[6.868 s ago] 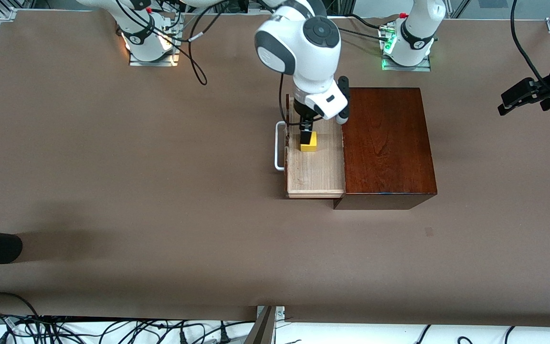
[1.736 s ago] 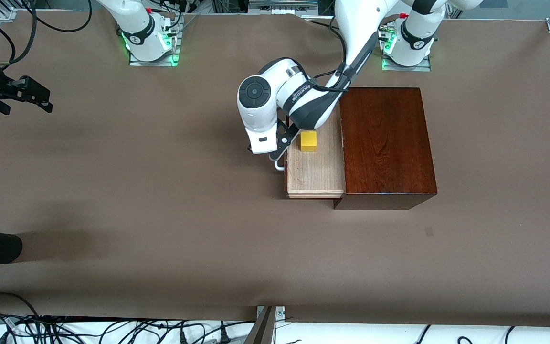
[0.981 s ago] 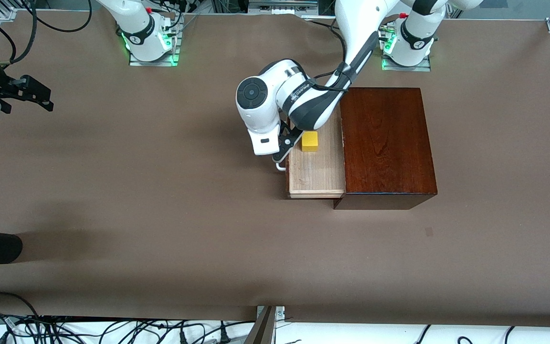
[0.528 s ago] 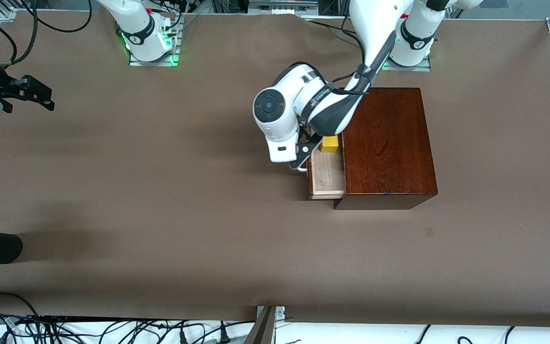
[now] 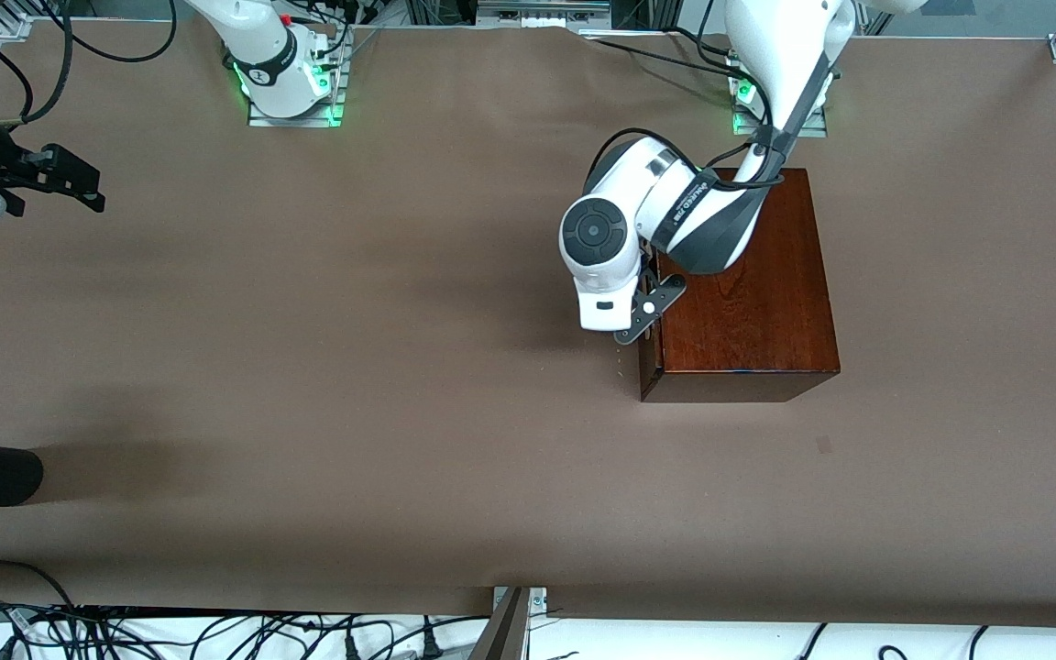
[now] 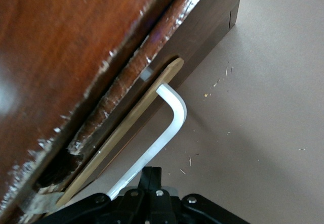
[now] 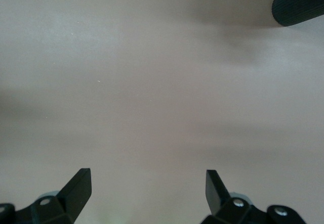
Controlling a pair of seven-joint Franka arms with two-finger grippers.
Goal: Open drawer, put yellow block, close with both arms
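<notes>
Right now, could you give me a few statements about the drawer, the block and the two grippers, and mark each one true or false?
1. The drawer is pushed in, its front against the wooden box. True.
2. The yellow block lies on the table beside the box. False: no block shows in any view.
3. The left gripper is shut, at the drawer's white handle. True.
4. The right gripper grips the handle too. False: it waits open over bare table at the right arm's end.
5. The drawer sticks halfway out of the box. False: only the front and handle show.
</notes>
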